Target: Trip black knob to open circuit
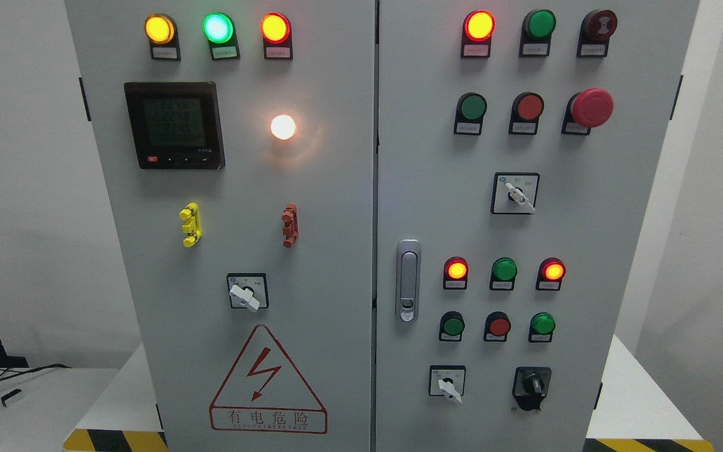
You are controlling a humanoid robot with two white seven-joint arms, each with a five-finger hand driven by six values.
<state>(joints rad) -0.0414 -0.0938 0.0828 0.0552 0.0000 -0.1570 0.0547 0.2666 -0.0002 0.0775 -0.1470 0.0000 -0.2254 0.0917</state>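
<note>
The black knob (pixel 531 385) sits at the lower right of the grey cabinet's right door (pixel 619 251), on a black plate. Its pointer stands roughly upright, tilted slightly left. A white rotary switch (pixel 449 384) is to its left on the same row. Neither of my hands shows in the head view.
The right door carries several lamps and push buttons, a red mushroom stop button (pixel 591 107), a white selector (pixel 516 194) and a metal door latch (pixel 408 280). The left door has a meter (pixel 174 125), a lit white lamp (pixel 283 127), a white selector (pixel 246 292) and a warning triangle (pixel 267 384).
</note>
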